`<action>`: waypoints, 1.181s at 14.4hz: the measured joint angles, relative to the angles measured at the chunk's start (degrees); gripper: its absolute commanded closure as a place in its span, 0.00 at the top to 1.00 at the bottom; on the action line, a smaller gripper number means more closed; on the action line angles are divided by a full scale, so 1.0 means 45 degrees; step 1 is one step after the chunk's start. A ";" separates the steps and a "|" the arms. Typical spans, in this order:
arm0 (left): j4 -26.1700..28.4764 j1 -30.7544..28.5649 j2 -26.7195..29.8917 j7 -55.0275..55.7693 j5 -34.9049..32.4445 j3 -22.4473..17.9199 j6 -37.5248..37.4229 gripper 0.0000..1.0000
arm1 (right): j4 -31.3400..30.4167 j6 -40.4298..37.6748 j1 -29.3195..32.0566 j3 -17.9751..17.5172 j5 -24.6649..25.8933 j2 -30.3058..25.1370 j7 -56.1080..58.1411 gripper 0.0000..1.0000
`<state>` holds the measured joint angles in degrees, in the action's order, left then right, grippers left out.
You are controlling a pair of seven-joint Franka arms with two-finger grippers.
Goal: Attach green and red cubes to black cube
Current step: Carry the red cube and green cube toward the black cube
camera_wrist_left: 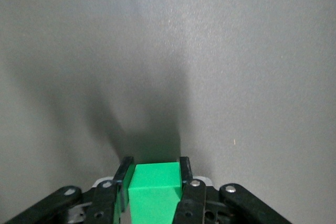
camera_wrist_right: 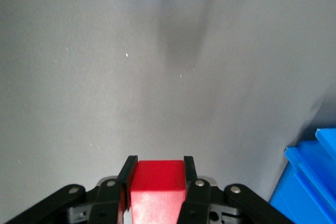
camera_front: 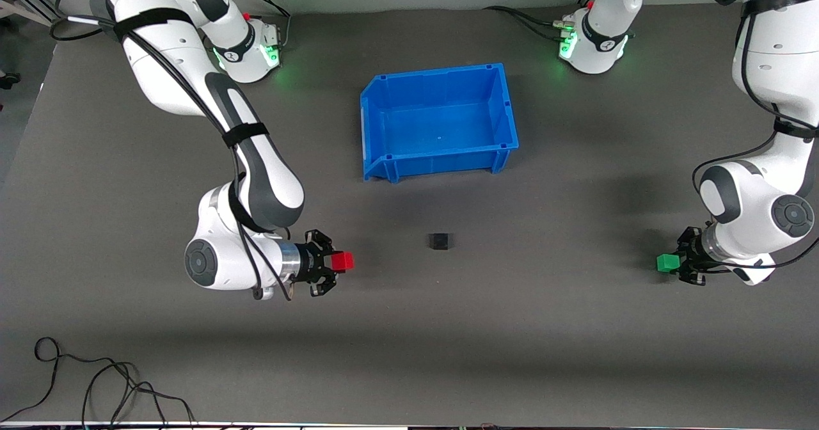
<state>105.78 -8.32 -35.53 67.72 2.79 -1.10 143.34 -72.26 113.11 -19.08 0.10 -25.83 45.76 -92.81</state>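
The black cube (camera_front: 439, 241) sits on the grey mat, nearer to the front camera than the blue bin. My right gripper (camera_front: 339, 262) is shut on the red cube (camera_front: 342, 262) and holds it above the mat, pointing mostly down, at the right arm's end of the table. The red cube also shows between the fingers in the right wrist view (camera_wrist_right: 157, 182). My left gripper (camera_front: 672, 263) is shut on the green cube (camera_front: 667, 263) toward the left arm's end, pointing down. The green cube shows in the left wrist view (camera_wrist_left: 155, 184). Both held cubes are apart from the black cube.
An open, empty blue bin (camera_front: 505, 107) stands mid-table, farther from the front camera than the black cube; its corner shows in the right wrist view (camera_wrist_right: 315, 174). Black cables (camera_front: 96, 385) lie by the table's near edge at the right arm's end.
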 measured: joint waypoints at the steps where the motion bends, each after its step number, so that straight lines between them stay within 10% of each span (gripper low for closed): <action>1: -0.0050 0.0156 0.0009 0.0169 0.0000 0.0012 -0.0330 0.00 | 0.0037 -0.0328 0.0039 0.0064 0.0058 0.0005 -0.0001 0.14; 17: -0.1176 0.5297 0.0235 0.7167 0.0000 0.0184 -0.3500 0.00 | 0.0420 -0.1222 -0.0097 0.0026 0.1772 -0.0040 -0.1424 0.16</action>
<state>100.48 15.51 -34.48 99.97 2.79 -0.28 127.59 -70.37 107.61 -19.52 0.21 -17.86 45.58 -99.22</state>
